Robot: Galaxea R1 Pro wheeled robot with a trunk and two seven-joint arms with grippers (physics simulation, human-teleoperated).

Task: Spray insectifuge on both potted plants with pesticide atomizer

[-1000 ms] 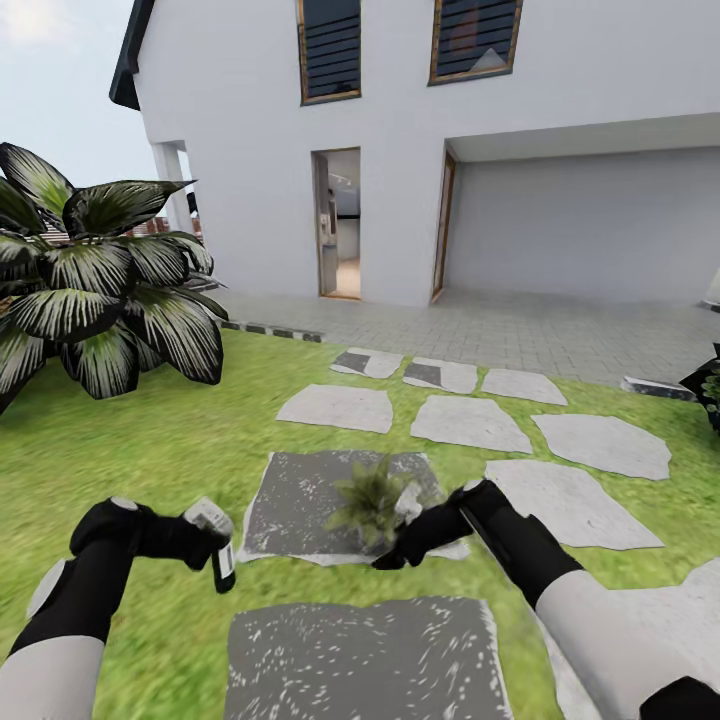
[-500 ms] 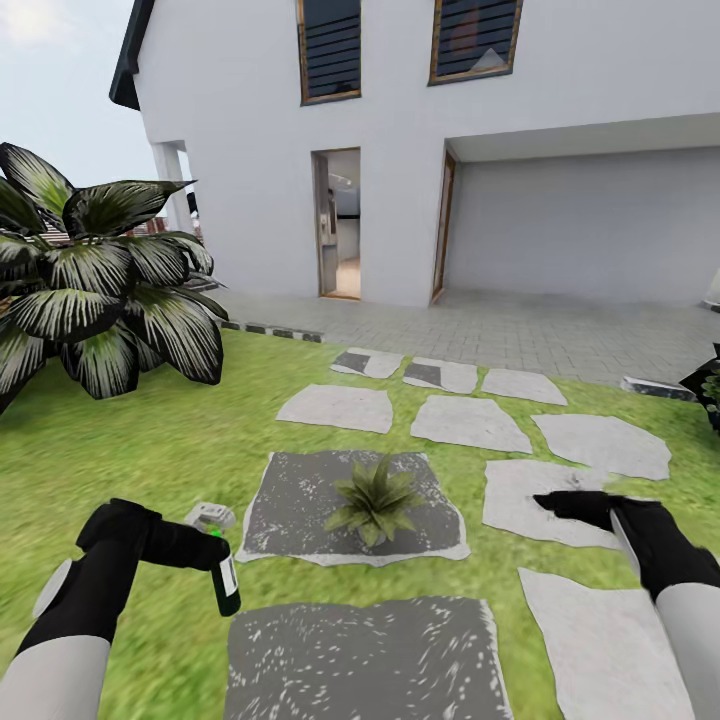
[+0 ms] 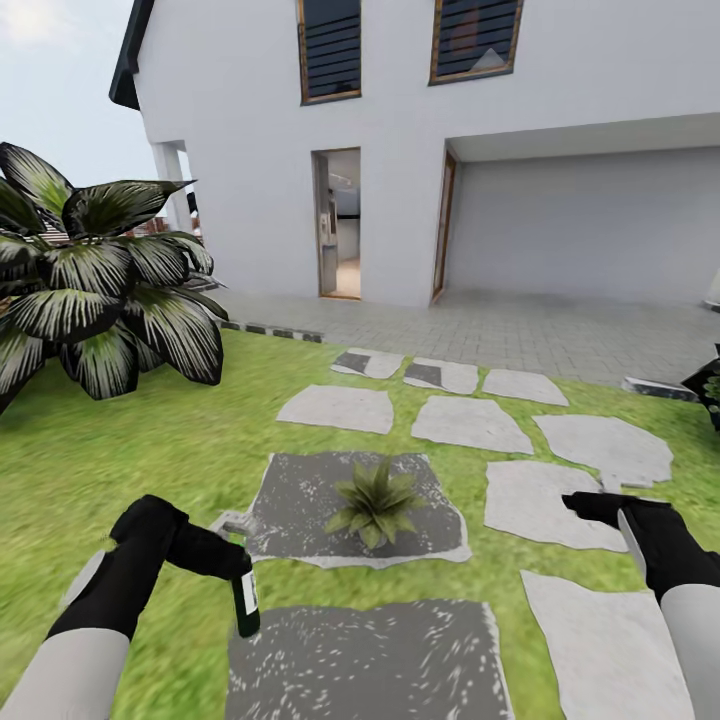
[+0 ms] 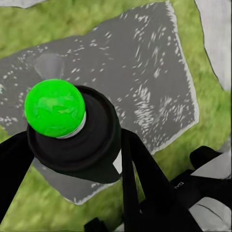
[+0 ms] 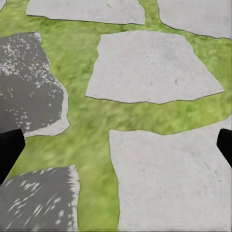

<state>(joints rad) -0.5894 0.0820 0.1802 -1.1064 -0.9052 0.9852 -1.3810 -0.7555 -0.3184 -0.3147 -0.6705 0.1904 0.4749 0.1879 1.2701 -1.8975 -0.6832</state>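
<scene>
**Left arm holding atomizer beside the potted plant; right arm idle over the stones**

Far left: big dark striped-leaf plant (image 3: 95, 290) on the lawn (image 3: 130, 440), well apart from everything else.

Near left: left gripper (image 3: 232, 555) has its jaws pinching the pesticide atomizer (image 3: 245, 600). The bottle hangs roughly upright below the gripper, white label patch facing the camera, over the grass strip between two dark mottled slabs. In the left wrist view the bottle's black top carries a green dot (image 4: 54, 107), with a black finger (image 4: 140, 179) pressed against its side and the near dark slab (image 4: 135, 82) underneath.

Centre: potted plant (image 3: 377, 500), a low rosette of pointed green leaves, sits on the far dark slab (image 3: 300, 500), just right of and slightly beyond the atomizer. Not touching it. Pot itself hidden under the leaves.

Beyond that: pale stepping stones (image 3: 470, 420) run toward a paved strip and a white house (image 3: 400, 120) with an open doorway (image 3: 340, 222).

Right: right gripper (image 3: 585, 502) hovers over a pale stone (image 3: 540, 500), well apart from the plant. Jaws spread and holding nothing: in the right wrist view the black fingertips (image 5: 9, 147) sit at opposite edges, with grass and stone between them.
</scene>
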